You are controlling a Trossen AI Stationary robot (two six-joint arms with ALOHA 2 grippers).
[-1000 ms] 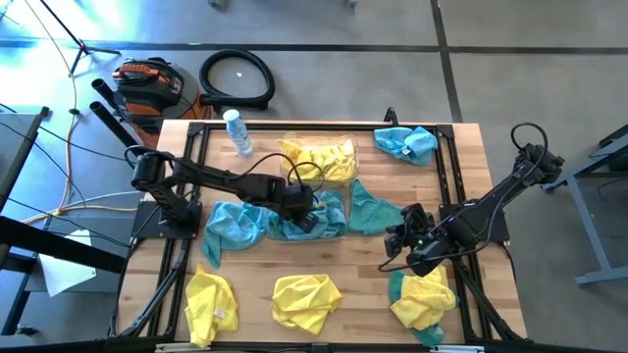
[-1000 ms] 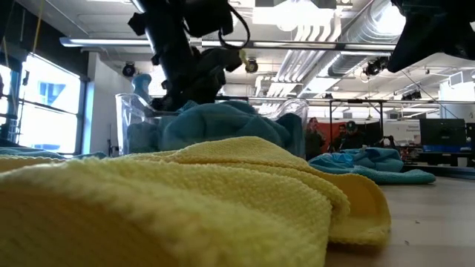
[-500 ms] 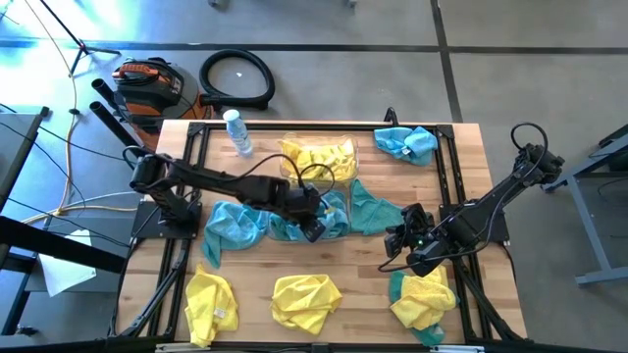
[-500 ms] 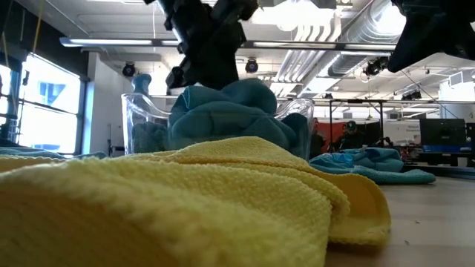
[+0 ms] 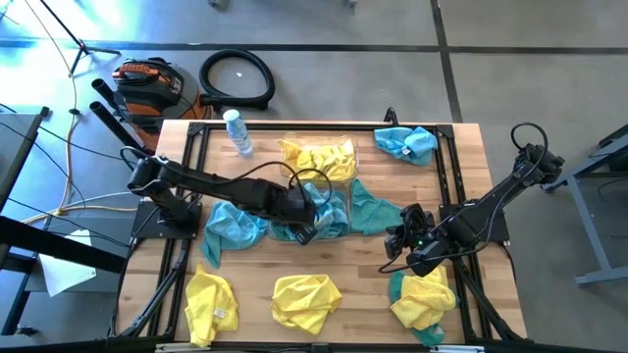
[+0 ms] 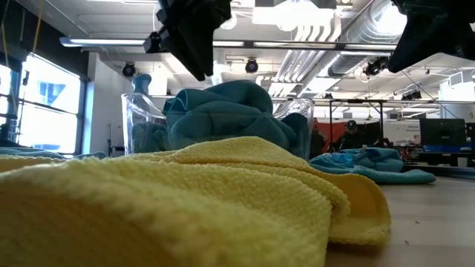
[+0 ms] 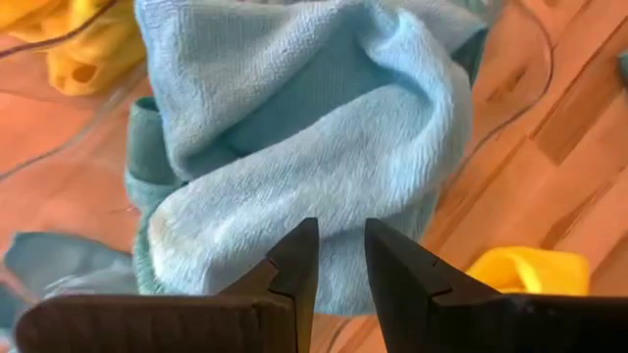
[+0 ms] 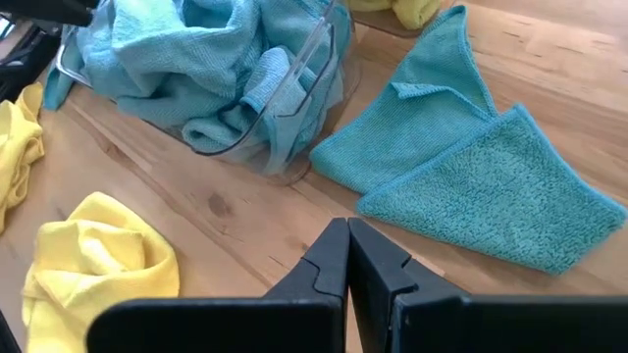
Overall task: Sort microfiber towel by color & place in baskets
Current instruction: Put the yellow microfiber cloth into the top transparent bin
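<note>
While the left claw (image 7: 339,257) hangs narrow and empty above the blue towels (image 7: 294,147) heaped in the clear basket (image 6: 293,119), lift straight up, avoiding snagging cloth.

Four cameras cover one wooden bench (image 5: 324,265) from above, from bench level and from both wrists.

The high camera looks straight down on the whole bench, both arms and the floor around it. The low camera sits at bench height, very near a yellow towel (image 6: 171,208), and faces level across to the blue-filled basket (image 6: 223,122) and the room behind. The left wrist camera looks closely past the left hand (image 7: 339,260) at a blue towel (image 7: 304,147). The right wrist camera looks past the right hand (image 8: 348,260) across the bench. The high, low and right wrist views share the blue-filled basket (image 8: 285,108).
</note>
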